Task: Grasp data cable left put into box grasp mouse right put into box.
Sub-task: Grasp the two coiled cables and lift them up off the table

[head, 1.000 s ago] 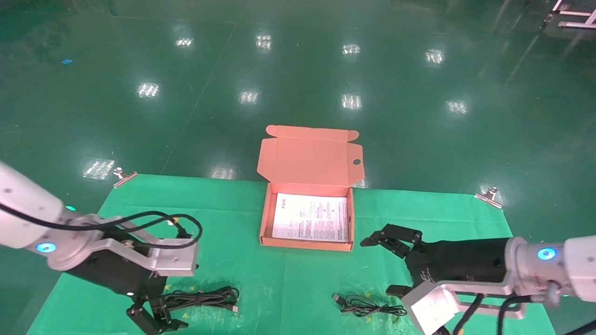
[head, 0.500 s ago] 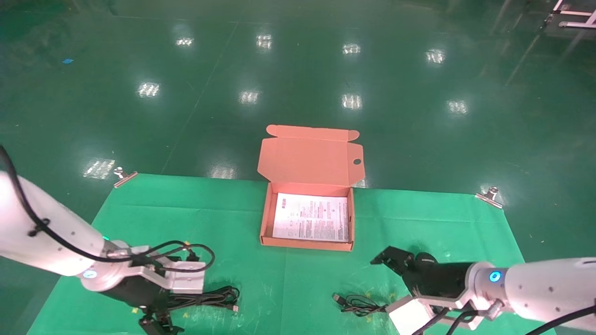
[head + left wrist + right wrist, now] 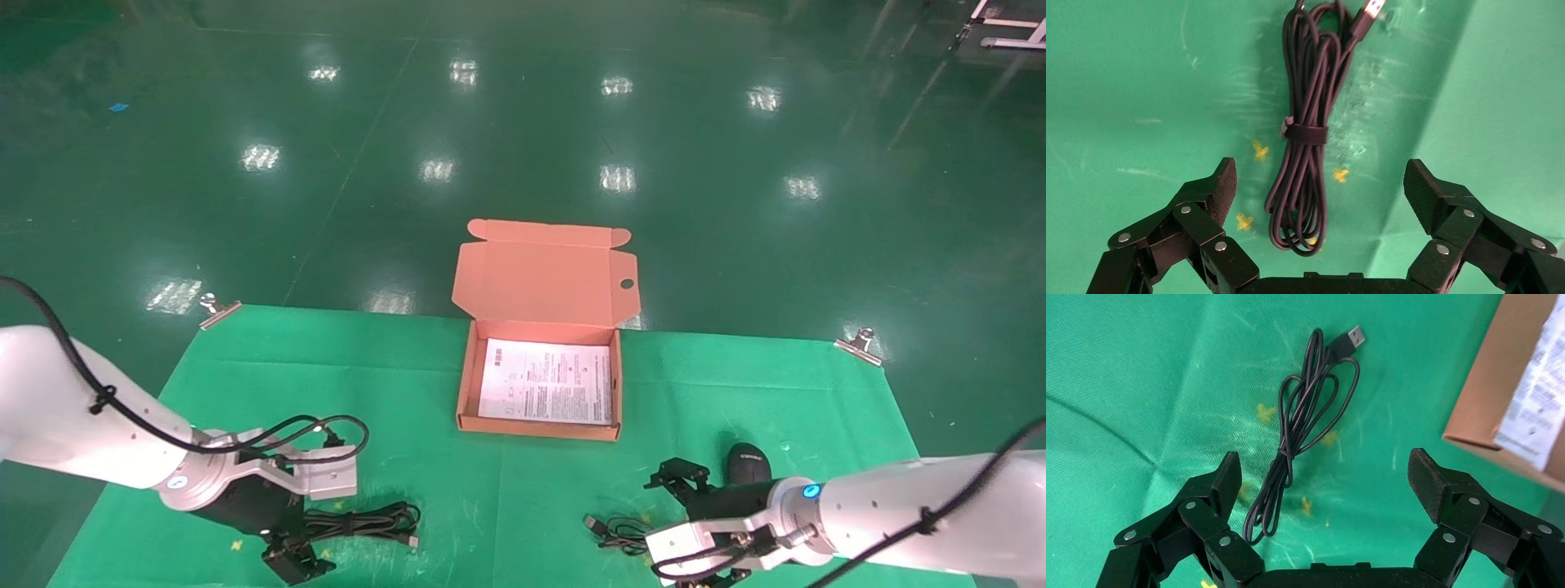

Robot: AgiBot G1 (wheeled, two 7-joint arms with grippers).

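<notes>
Black data cable (image 3: 1306, 122) and black mouse (image 3: 747, 463) on bright green desk (image 3: 392, 392) flecked with yellow marks; orange-pink box (image 3: 539, 327) lined with white sheet of dark print; glossy dark green floor (image 3: 735, 163) beyond.

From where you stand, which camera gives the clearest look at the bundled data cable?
The left wrist view: the data cable fills it, strap and plug visible, between the open left pincer's fingers. The head view shows it only as a small coil beside that pincer. The right wrist view shows the mouse's cord instead.

Bright overhead glare on glossy floor (image 3: 523, 122)
</notes>
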